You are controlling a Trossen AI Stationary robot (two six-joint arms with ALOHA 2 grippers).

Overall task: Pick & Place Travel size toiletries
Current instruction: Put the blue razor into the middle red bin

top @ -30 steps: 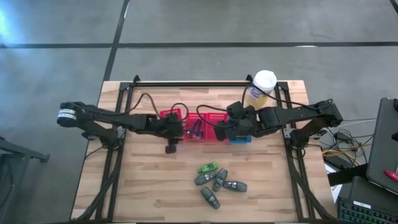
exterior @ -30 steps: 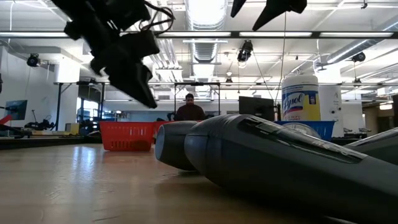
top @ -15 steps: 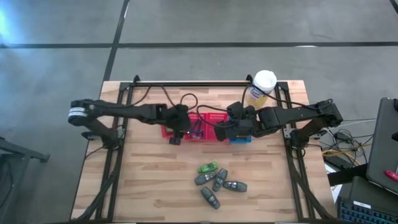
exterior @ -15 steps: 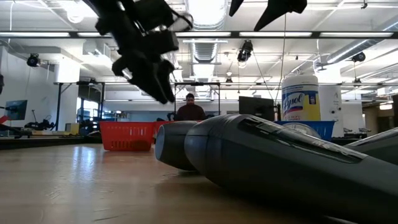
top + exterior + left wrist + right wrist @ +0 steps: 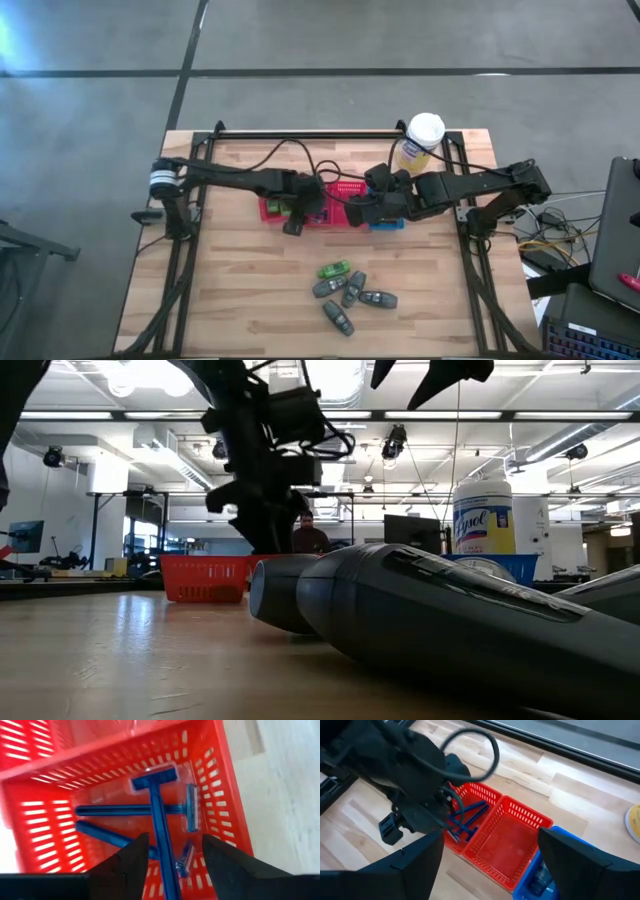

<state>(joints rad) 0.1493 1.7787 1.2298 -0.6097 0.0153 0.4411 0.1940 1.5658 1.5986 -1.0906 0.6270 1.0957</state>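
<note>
One green little bottle (image 5: pixel 334 268) and several dark grey tubes (image 5: pixel 353 290) lie on the wooden table near its front edge. One tube (image 5: pixel 450 620) fills the low view. Three blue T-shaped razors (image 5: pixel 160 815) lie crossed in the middle red basket (image 5: pixel 220 805). My left gripper (image 5: pixel 175 840) hangs open over that basket (image 5: pixel 283 207), pointing steeply down. One razor's handle (image 5: pixel 167 870) runs between its fingers, with a gap on each side. My right gripper (image 5: pixel 490 837) stands open, high above the right red basket (image 5: pixel 507 840).
A blue basket (image 5: pixel 385 222) stands right of the three red ones. A tall yellow canister with a white lid (image 5: pixel 420 140) stands at the back right. A person (image 5: pixel 305 538) sits far behind the table. Bare wood lies left of the toiletries.
My left gripper has moved toward the table's right edge, from in front of the left red basket to over the middle one. It has rolled and tipped more steeply downward on the way. My right arm has kept still.
</note>
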